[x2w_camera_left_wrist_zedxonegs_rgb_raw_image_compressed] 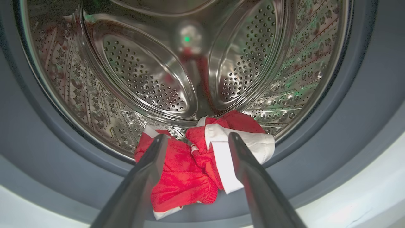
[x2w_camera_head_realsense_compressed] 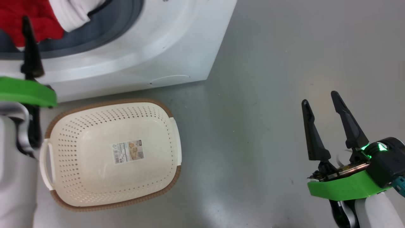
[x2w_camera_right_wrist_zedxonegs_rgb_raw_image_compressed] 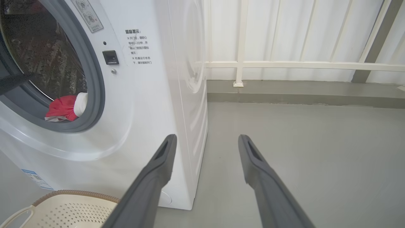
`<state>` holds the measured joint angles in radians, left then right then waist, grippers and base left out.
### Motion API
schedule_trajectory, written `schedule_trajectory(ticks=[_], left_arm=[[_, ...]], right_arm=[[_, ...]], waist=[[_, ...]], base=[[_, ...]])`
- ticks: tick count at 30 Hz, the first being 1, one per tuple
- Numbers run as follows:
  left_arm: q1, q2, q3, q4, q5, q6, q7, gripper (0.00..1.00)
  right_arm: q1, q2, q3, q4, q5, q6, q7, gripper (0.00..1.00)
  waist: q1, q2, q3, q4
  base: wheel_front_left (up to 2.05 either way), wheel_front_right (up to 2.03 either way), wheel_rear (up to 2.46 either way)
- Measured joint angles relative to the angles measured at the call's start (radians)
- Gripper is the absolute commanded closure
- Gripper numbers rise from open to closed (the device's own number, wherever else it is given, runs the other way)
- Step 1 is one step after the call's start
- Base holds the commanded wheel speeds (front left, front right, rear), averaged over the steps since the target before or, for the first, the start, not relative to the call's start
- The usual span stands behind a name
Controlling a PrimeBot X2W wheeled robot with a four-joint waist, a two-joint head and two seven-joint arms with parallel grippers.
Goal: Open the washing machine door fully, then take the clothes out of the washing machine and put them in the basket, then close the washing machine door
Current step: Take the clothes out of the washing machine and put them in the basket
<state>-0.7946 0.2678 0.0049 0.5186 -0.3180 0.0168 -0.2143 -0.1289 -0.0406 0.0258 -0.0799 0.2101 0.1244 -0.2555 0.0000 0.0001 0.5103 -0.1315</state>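
Inside, clothes (x2w_camera_left_wrist_zedxonegs_rgb_raw_image_compressed: pixel 186 172) (red) in drum (x2w_camera_left_wrist_zedxonegs_rgb_raw_image_compressed: pixel 142 72); basket (x2w_camera_head_realsense_compressed: pixel 76 133), label (x2w_camera_head_realsense_compressed: pixel 128 152) within

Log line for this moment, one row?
left gripper open, at clothes in washing machine mouth | right gripper open over floor | basket holds no clothes

basket (x2w_camera_right_wrist_zedxonegs_rgb_raw_image_compressed: pixel 76 192) whole, clothes (x2w_camera_head_realsense_compressed: pixel 44 14) cut off

Both arms out in front, both grippers spread wide

The left gripper (x2w_camera_left_wrist_zedxonegs_rgb_raw_image_compressed: pixel 197 136) reaches ahead with its two dark fingers (x2w_camera_left_wrist_zedxonegs_rgb_raw_image_compressed: pixel 142 177) parted and straight; directly behind them sit a green wrist guard (x2w_camera_head_realsense_compressed: pixel 25 91) and a pale forearm (x2w_camera_head_realsense_compressed: pixel 14 177). The right gripper (x2w_camera_head_realsense_compressed: pixel 320 98) hangs well apart from it, jaws just as wide with nothing between them, tips leaning slightly towards the left gripper, and a green light (x2w_camera_head_realsense_compressed: pixel 365 147) glows on the dark wrist housing (x2w_camera_head_realsense_compressed: pixel 386 161) behind its fingers
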Motion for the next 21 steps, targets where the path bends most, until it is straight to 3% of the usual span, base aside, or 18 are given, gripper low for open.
schedule_trajectory(ticks=[11,21], left_arm=[[-0.209,0.036,-0.010,0.188,0.004,-0.008,-0.005,0.00],[-0.383,0.083,-0.036,0.391,0.029,-0.008,0.058,0.00]], right_arm=[[-0.024,-0.001,0.024,-0.001,-0.003,0.000,0.000,0.00],[-0.040,-0.002,0.050,0.001,-0.003,0.000,0.000,0.00]], waist=[[0.0000,0.0000,0.068,-0.021],[0.0000,0.0000,0.112,-0.053]], base=[[0.00,0.00,0.00],[0.00,0.00,0.00]])
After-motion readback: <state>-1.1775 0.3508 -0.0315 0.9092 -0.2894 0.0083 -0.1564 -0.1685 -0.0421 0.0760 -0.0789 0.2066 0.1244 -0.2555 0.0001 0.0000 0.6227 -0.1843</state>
